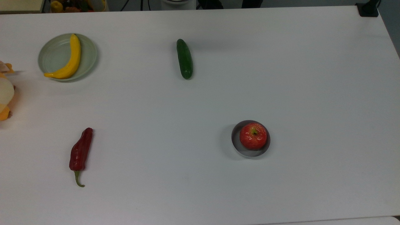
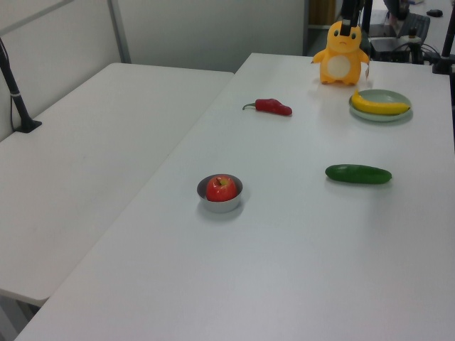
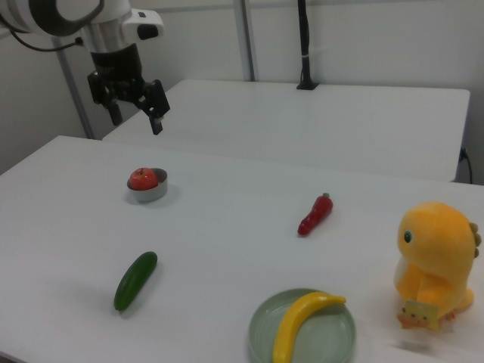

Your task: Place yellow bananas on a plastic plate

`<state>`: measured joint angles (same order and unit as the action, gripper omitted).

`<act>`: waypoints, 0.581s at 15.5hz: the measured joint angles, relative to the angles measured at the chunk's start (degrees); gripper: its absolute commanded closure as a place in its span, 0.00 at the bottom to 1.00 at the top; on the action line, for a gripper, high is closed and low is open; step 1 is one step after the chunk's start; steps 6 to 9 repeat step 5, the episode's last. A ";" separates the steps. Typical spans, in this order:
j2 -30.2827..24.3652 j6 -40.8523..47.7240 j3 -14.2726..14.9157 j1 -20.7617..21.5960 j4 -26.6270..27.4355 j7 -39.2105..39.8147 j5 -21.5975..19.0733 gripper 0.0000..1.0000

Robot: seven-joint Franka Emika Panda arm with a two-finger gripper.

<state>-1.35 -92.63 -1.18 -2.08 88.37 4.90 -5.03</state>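
The banana (image 3: 299,324) lies on the plate (image 3: 336,339), far from the gripper (image 3: 135,119); its fingers (image 3: 156,119) are spread, high above the desk (image 3: 227,249).

We read the smooth bright yellow curved banana (image 1: 69,59) as plastic-looking with a soft sheen. It sits in the round pale green plastic plate (image 1: 53,54), semi-matt, with moulded concentric rings. The straight dark green cucumber (image 1: 184,58) is smooth and slightly glossy. The dark red chilli pepper (image 1: 80,150) looks waxy, with highlights along its ridges. The red apple (image 1: 253,135) is the glossiest item, showing sharp white glints. The small grey round dish (image 1: 247,151) looks like dull metal. The orange plush toy (image 3: 436,263) looks like soft matt fabric. The white table (image 1: 281,78) is a smooth matt laminate. The black two-finger gripper (image 3: 136,119) looks like matt plastic under a glossy white arm shell (image 3: 68,13).
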 measured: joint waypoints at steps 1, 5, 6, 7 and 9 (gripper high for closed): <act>0.19 -0.59 0.08 0.00 0.21 1.26 0.14 0.00; 0.60 -1.28 0.46 -0.06 0.42 3.43 0.21 0.00; 0.60 -1.28 0.46 -0.06 0.42 3.43 0.21 0.00; 0.60 -1.28 0.46 -0.06 0.42 3.43 0.21 0.00; 0.60 -1.28 0.46 -0.06 0.42 3.43 0.21 0.00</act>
